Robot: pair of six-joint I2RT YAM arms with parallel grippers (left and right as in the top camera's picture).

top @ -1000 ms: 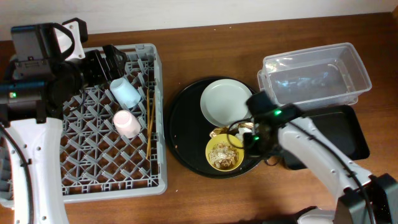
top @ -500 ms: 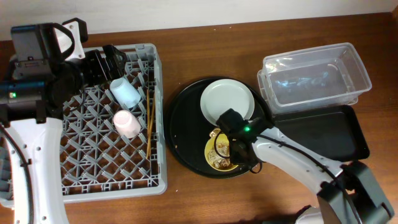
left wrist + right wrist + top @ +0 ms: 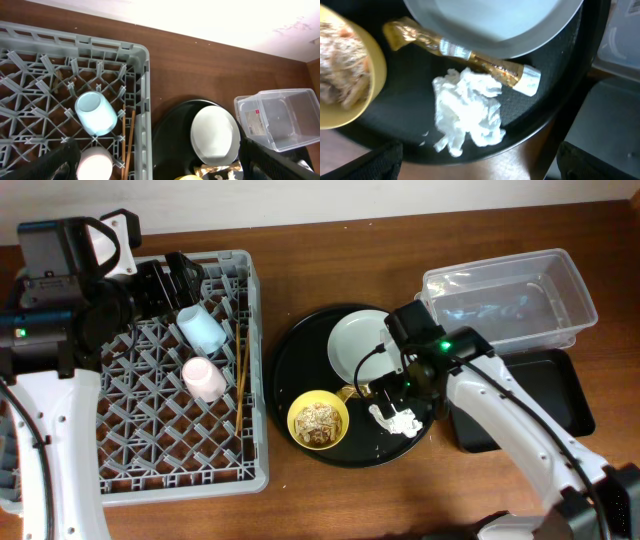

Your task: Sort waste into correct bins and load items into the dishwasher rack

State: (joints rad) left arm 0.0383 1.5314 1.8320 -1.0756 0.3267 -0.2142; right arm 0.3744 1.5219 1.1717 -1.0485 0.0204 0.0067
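Observation:
The grey dishwasher rack point(image 3: 140, 450) holds a light blue cup point(image 3: 201, 328), a pink cup point(image 3: 204, 378) and two chopsticks point(image 3: 240, 375). My left gripper point(image 3: 172, 278) hangs open over the rack's back edge, holding nothing. On the round black tray point(image 3: 290, 380) lie a pale plate point(image 3: 358, 345), a yellow bowl point(image 3: 319, 423) of food scraps, a gold foil wrapper point(image 3: 470, 55) and a white tissue wad point(image 3: 467, 112). My right gripper point(image 3: 480, 167) stands open just above the tissue wad point(image 3: 398, 421), its fingers wide apart and empty.
The clear plastic tub point(image 3: 508, 302) stands at the back right, with the shallow black rectangular tray point(image 3: 530, 390) right in front of it. Bare wooden table lies in front of the round tray, which sits right against the rack.
My right gripper has opened and let go of the yellow bowl, which now sits further left on the round tray. The right arm has moved toward the back of the table, over the tissue.

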